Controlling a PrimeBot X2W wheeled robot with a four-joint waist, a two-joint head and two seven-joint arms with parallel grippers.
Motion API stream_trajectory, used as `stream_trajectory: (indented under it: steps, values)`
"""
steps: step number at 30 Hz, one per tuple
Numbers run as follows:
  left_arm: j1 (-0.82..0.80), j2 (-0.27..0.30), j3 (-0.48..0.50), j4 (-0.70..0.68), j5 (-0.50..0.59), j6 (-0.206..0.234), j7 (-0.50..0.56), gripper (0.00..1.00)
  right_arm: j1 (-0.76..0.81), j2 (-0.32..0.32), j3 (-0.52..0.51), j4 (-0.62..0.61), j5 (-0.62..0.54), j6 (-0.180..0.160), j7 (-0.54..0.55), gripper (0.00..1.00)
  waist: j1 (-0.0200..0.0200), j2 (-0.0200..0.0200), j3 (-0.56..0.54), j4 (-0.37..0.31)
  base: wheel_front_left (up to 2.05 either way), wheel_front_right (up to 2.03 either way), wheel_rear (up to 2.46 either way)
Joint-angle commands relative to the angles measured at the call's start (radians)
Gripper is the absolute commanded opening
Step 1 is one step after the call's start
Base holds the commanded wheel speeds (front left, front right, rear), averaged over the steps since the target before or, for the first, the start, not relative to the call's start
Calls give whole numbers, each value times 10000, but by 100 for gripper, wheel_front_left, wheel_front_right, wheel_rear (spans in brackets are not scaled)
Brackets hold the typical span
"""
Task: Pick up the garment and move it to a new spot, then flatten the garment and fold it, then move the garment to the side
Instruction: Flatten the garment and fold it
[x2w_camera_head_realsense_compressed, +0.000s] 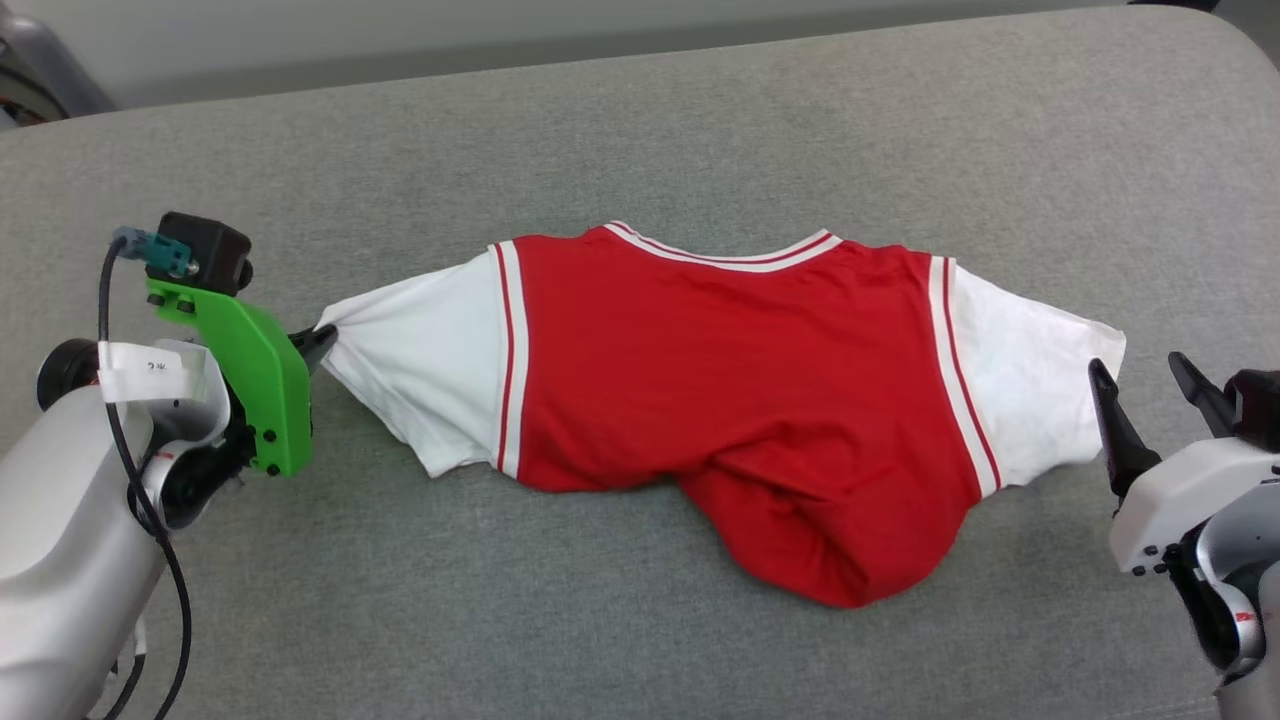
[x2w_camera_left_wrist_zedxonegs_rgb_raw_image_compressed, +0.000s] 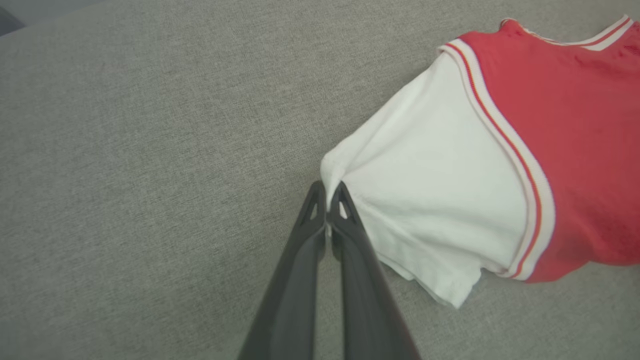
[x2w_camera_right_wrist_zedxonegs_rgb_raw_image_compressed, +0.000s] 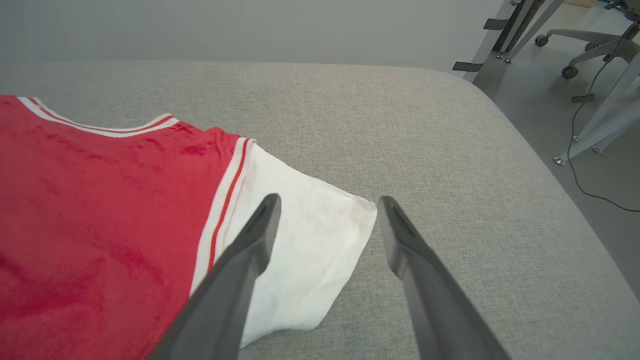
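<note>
The soft red T-shirt with white short sleeves and striped trim (x2w_camera_head_realsense_compressed: 740, 400) lies midway across the grey fabric-covered surface (x2w_camera_head_realsense_compressed: 640, 130). Its sleeves stretch left and right, and its lower body is bunched in a rumpled lobe on the near side. The left gripper (x2w_camera_head_realsense_compressed: 318, 340) is pinched tight on the tip of the left sleeve (x2w_camera_head_realsense_compressed: 420, 360). The right gripper (x2w_camera_head_realsense_compressed: 1138, 362) stands wide at the right sleeve's (x2w_camera_head_realsense_compressed: 1030, 380) edge, holding nothing. I judge flattening barely begun, with folding and moving aside not yet done.
</note>
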Motion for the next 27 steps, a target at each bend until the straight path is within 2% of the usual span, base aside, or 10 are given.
stream_trajectory:
  steps: [1, 8, 10, 12, 16, 19, 25, 27]
  values:
    - [332, 189, 29, -488, -55, 205, 6, 0, 93, -263, 82, -167, 248, -9, 654, 100, 0, 103, -294, 509, 0, 0, 0]
    - [1533, 987, 290, -4245, -106, 1700, 355, 0, -325, -1567, 36, -939, 1174, -9, 4950, 100, 0, 103, 188, 1099, 0, 0, 0]
    - [1784, 1114, 315, -5134, -55, 2058, 413, 0, -496, -1958, 59, -1193, 1236, -9, 6028, 100, 0, 103, 391, 1258, 0, 0, 0]
    - [1978, 1205, 304, -5875, 32, 2370, 476, 0, -802, -2077, -140, -1393, 1349, -9, 6777, 100, 0, 103, 598, 1390, 0, 0, 0]
    - [2139, 1237, 231, -6914, 241, 2806, 575, 0, -1371, -2415, -351, -1344, 1157, -9, 7732, 100, 0, 103, 1026, 1660, 0, 0, 0]
    - [2124, 1188, 150, -7370, 423, 2980, 600, 0, -1754, -2483, -556, -979, 1017, -9, 8118, 100, 0, 103, 1301, 1853, 0, 0, 0]
    - [1951, 1047, -58, -7842, 739, 3105, 693, 0, -2208, -2615, -758, 63, 683, -9, 8258, 100, 0, 103, 1642, 2142, 0, 0, 0]
    - [1843, 912, -143, -7965, 823, 3145, 719, 0, -2237, -2666, -529, 632, 691, -9, 8158, 100, 0, 103, 1752, 2255, 0, 0, 0]
